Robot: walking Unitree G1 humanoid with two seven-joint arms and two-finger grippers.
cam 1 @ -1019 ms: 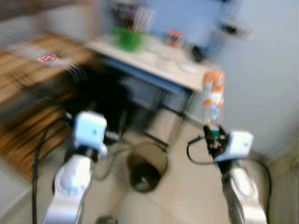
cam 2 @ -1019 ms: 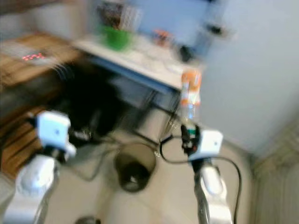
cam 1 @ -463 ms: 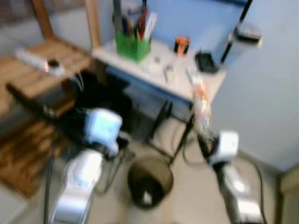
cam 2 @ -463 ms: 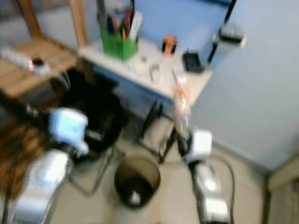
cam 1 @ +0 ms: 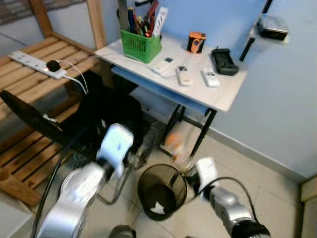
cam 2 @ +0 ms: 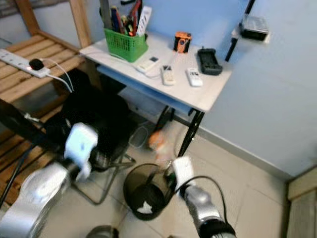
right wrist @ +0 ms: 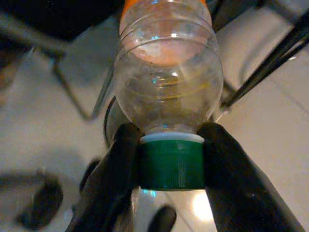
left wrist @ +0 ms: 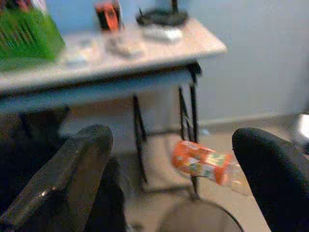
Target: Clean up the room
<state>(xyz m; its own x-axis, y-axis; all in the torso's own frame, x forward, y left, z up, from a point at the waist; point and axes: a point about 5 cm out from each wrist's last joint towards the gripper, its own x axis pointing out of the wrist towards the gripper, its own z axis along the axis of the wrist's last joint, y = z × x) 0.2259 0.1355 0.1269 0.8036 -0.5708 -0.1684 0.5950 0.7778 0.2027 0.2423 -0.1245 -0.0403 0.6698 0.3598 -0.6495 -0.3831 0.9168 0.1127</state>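
Observation:
A clear plastic bottle (cam 1: 177,147) with an orange label and a green cap (right wrist: 172,163) hangs tilted just above the far rim of a black mesh waste bin (cam 1: 144,179) on the tiled floor. My right gripper (right wrist: 171,155) is shut on the bottle's cap, with a finger on each side of it. In the left wrist view the bottle (left wrist: 200,162) shows between the spread black fingers (left wrist: 72,181) of my left gripper (left wrist: 171,140), which is open and holds nothing. It is to the left of the bin (left wrist: 200,218), in front of the black chair.
A white desk (cam 1: 225,94) behind the bin carries a green pen basket (cam 1: 141,44), remotes (cam 1: 183,74) and a black charger (cam 1: 225,62). Its black legs (cam 1: 203,131) stand close to the bottle. A black chair (cam 1: 106,116) and a wooden bench (cam 1: 29,69) with a power strip are at left.
My right gripper has brought the bottle down from upright at desk height to tilted over the bin. The camera has moved and the picture has sharpened.

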